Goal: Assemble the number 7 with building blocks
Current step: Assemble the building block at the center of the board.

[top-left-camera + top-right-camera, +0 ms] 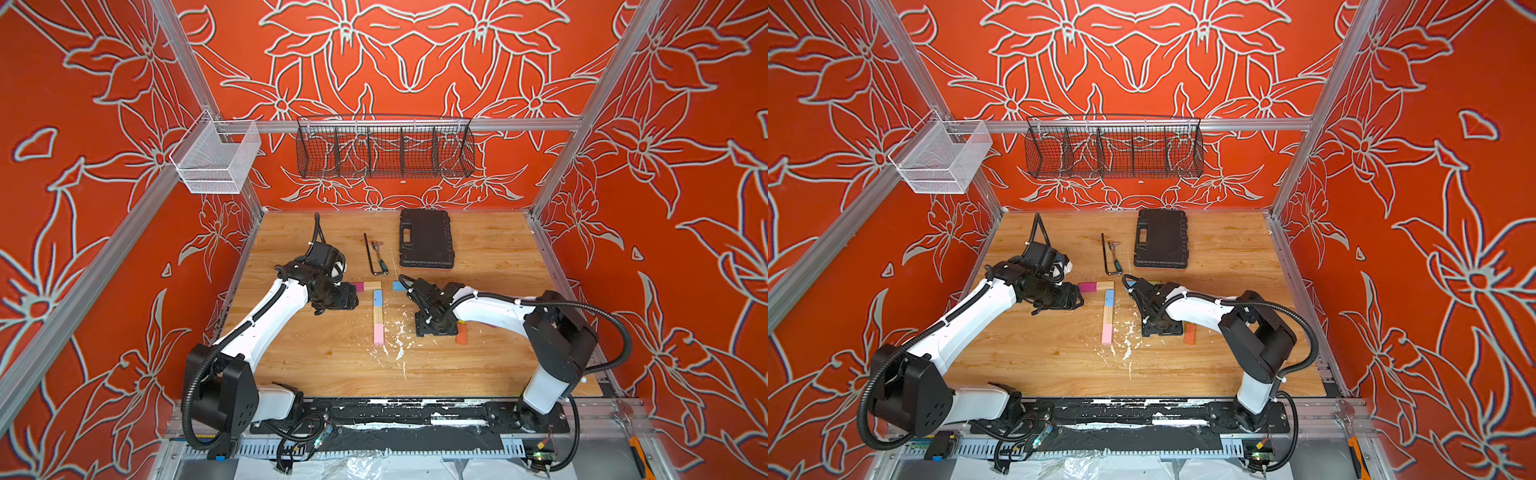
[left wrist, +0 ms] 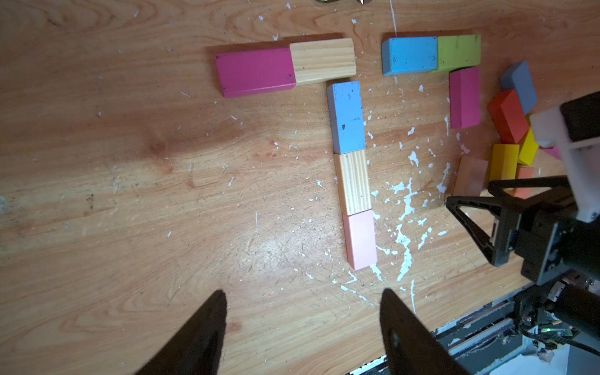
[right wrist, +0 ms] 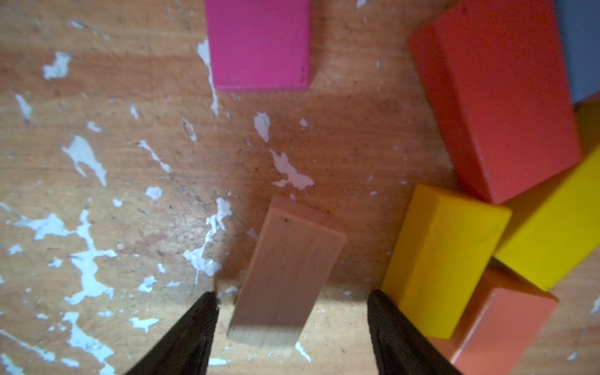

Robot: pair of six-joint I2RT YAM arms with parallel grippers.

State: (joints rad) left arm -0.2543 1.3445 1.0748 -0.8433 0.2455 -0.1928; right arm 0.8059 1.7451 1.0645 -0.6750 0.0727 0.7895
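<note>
Wood-coloured loose block (image 3: 287, 269): lies flat between the right gripper's (image 3: 292, 293) wide-spread jaws, gaps both sides, ungripped.
Left gripper (image 2: 303, 292): jaws apart, empty, above bare table (image 2: 130, 194) beside the figure.
Number 7 (image 2: 349, 146): mid-table between both arms; magenta, wood across; blue, wood, pink down.
Black case (image 1: 426, 239): lies at the far end.

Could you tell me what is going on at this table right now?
A seven of five wooden blocks lies complete on the table: magenta and plain across, then blue, plain and pink down. Beside it, a second blue block, a green block and a second magenta block form a corner. The right gripper stands open around a loose plain block, not gripping it. The left gripper hovers open and empty.
</note>
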